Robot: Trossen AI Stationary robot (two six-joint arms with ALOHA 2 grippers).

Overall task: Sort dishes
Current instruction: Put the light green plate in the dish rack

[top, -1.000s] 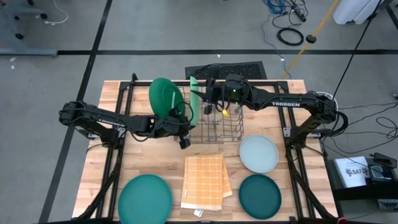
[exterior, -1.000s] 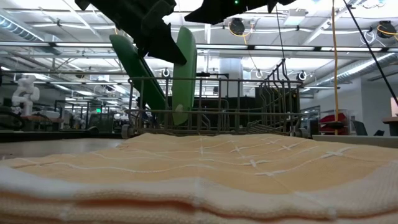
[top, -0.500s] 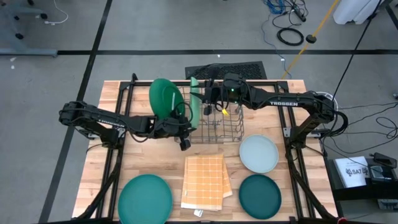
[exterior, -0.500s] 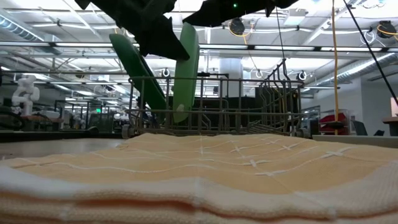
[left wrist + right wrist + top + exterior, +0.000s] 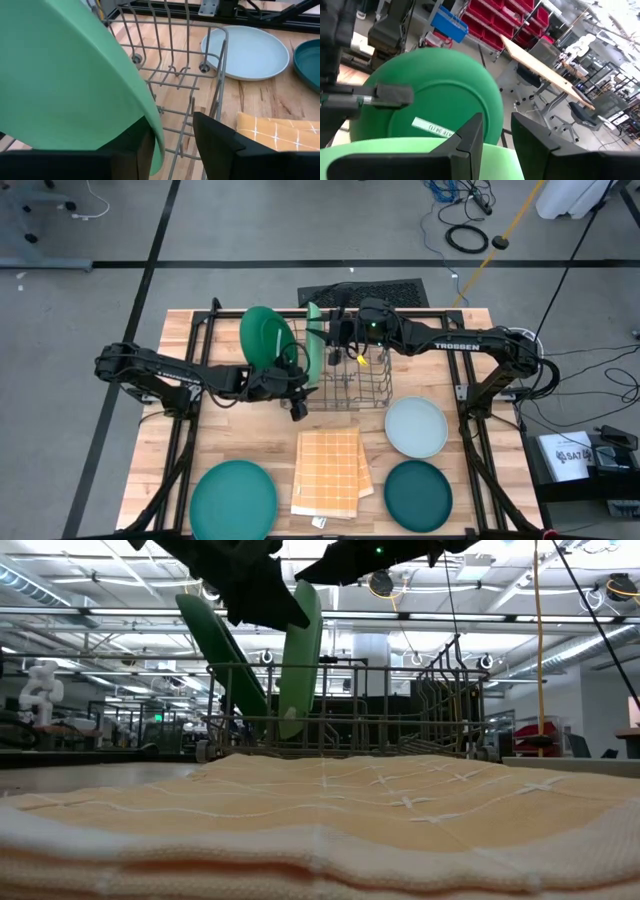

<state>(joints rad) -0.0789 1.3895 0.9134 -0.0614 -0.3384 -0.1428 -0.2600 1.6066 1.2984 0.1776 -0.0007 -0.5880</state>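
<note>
The mid green plate (image 5: 264,335) (image 5: 215,650) leans tilted at the left end of the grey wire rack (image 5: 350,375). My left gripper (image 5: 290,380) (image 5: 172,145) is open at the light green plate's near rim. The rim (image 5: 159,150) lies between the fingers, close to one and clear of the other. The light green plate (image 5: 312,350) (image 5: 298,660) stands on edge in the rack beside the mid green plate. My right gripper (image 5: 330,332) (image 5: 497,140) is shut on its top. The teal, pale blue-grey and dark teal plates lie flat on the table. My left gripper has the light green plate's rim (image 5: 159,150) beside one finger (image 5: 140,152); I cannot tell whether they touch. My right gripper holds the light green plate by its upper rim (image 5: 495,162), one finger on each side, coming slanting down from the table's right. The plate stands nearly upright, its lower edge in the rack.
The teal plate (image 5: 233,498) lies near left, the pale blue-grey plate (image 5: 416,426) right of the rack, and the dark teal plate (image 5: 418,494) near right. The orange checked cloth (image 5: 328,472) lies in front of the rack and fills the low view's foreground (image 5: 320,830).
The light green plate's top has tipped slightly toward the table's right while its lower edge stayed in the rack. My left gripper has opened wider beside the light green plate; the mid green plate has kept still.
</note>
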